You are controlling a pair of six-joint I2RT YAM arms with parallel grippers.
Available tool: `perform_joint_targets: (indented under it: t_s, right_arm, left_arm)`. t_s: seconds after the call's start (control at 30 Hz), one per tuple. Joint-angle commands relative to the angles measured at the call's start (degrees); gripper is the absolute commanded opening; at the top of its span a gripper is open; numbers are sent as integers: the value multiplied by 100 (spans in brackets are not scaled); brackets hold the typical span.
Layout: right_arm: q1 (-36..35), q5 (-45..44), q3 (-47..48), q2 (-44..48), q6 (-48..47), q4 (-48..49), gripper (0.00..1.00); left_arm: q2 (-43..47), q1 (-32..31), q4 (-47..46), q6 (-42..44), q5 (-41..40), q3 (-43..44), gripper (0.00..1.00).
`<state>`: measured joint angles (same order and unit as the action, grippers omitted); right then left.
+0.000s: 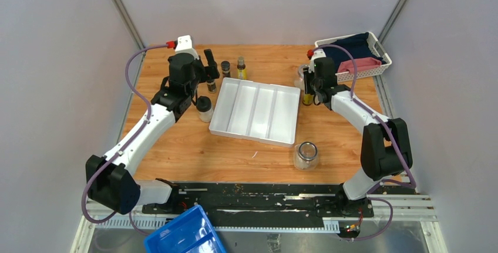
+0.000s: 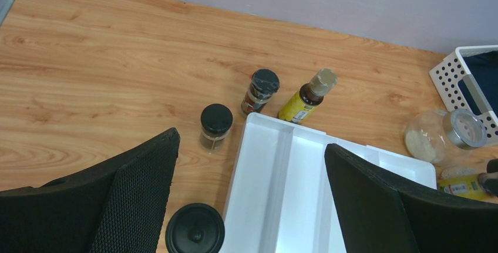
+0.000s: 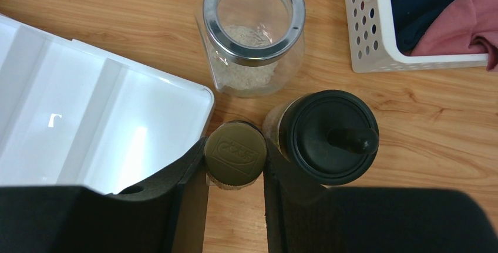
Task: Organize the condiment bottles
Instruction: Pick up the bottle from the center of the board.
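A wooden table (image 1: 194, 147) stands between plain grey walls (image 1: 59, 59), and a white divided tray (image 1: 255, 111) lies in the middle of it. The right gripper (image 3: 234, 160) is at the far right corner of the tray, just outside its edge. Its two fingers (image 3: 191, 176) are closed on the olive cap of a slim yellow-labelled bottle (image 3: 235, 150), one finger pressing on each side. This bottle is upright, but I cannot tell if its foot touches the wood. A dark-capped jar (image 3: 329, 135) with an amber body stands just beside it and touches the outer finger. A little farther away stands a squat clear glass jar (image 3: 253, 36) with a metal rim and white grains inside, near a white basket (image 3: 376, 36) that holds a dark blue cloth (image 3: 434, 6) and a pink cloth (image 3: 464, 30). The left gripper (image 2: 258, 197) hangs over the far left corner of the tray with its fingers spread wide, and nothing is between them. Below it, a tiny dark shaker (image 2: 260, 90) and a second yellow-labelled bottle (image 2: 306, 97) stand on the wood just behind the far edge of the tray. A black-lidded clear jar (image 2: 216, 125) stands by the same corner, and another black-lidded jar (image 2: 195, 229) stands beside the left side of the tray. One more clear glass jar (image 1: 306, 154) stands near the front right corner of the tray, well apart from the other bottles. A blue bin (image 1: 185, 235) shows at the near edge, below the arm bases.
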<state>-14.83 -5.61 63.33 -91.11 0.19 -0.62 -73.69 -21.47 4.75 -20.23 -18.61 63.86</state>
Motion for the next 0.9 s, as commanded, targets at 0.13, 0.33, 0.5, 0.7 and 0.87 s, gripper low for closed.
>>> perform_joint_targets:
  t_s: [0.13,0.33,0.5,0.7,0.87]
  right_arm:
    - [86,-28,212,208,-185,322,0]
    - [86,83,285,270,-171,282,0]
    - [81,146,294,400,-153,295,0]
    - [86,223,263,534,-108,300,0]
    - [86,288,259,730,-81,287,0]
  left_arm:
    - [-66,-50,-124,-34,-138,-7,98]
    - [-88,-50,-124,-51,-134,6,98]
    - [-94,-67,-115,-51,-138,9,98]
    - [-93,-84,-91,-49,-169,-28,98]
    - [-94,-85,-72,-51,-186,-9,98]
